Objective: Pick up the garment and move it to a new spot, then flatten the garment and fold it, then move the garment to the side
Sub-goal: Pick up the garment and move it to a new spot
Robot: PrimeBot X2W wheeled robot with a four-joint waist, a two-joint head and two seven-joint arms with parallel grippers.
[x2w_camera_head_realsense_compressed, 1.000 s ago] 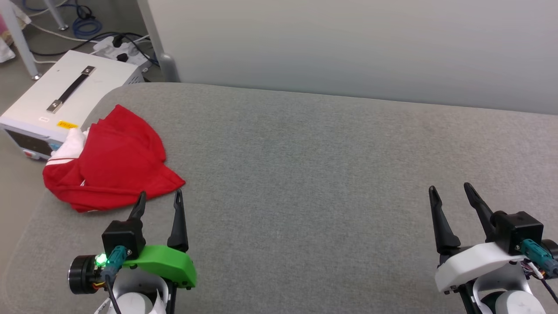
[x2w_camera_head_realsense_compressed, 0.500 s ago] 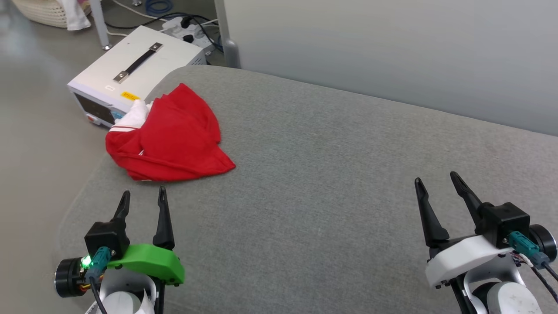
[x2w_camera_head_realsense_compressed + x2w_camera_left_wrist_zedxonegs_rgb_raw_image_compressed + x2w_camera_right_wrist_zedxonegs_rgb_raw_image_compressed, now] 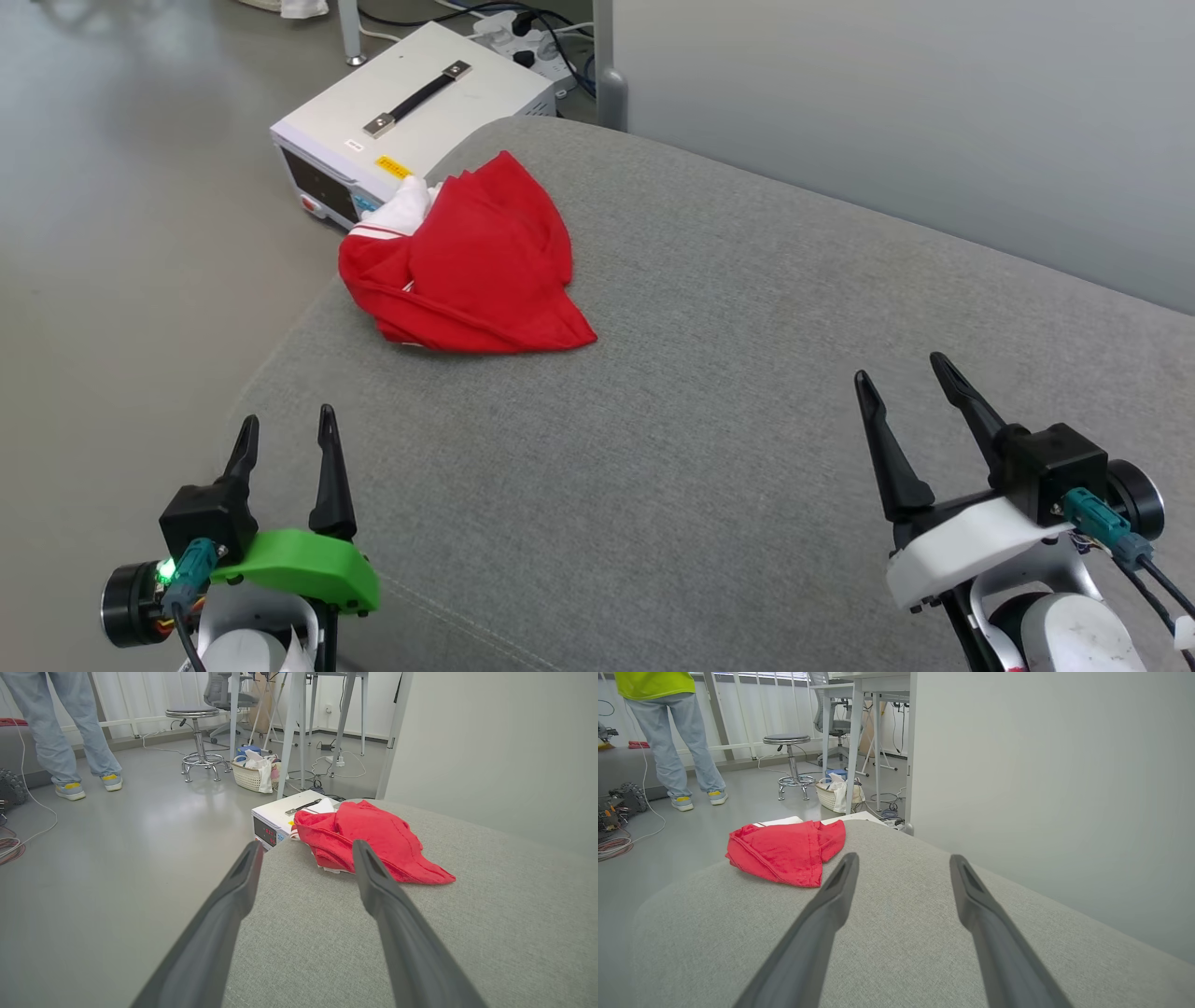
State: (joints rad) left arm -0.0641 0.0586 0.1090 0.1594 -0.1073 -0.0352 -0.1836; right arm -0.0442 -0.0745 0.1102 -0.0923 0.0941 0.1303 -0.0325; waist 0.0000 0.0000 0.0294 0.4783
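Note:
The garment (image 3: 471,266) lies crumpled in a red heap with a bit of white sleeve showing, at the far left corner of the grey padded surface (image 3: 728,392). It also appears ahead in the left wrist view (image 3: 369,837) and at the left in the right wrist view (image 3: 784,851). My left gripper (image 3: 285,431) stands open at the lower left, well short of the garment, nothing between its fingers. My right gripper (image 3: 904,371) stands open at the lower right, far from the garment and empty.
A white instrument box (image 3: 411,117) with a black handle sits on the floor just beyond the garment's corner. A grey partition wall (image 3: 887,112) runs along the far edge. A person's legs (image 3: 70,732), a stool (image 3: 196,742) and a basket (image 3: 252,772) are farther off.
The head camera has turned left, so the whole picture shifts right. The garment lies as before. Both grippers stay open and keep their places low in the view.

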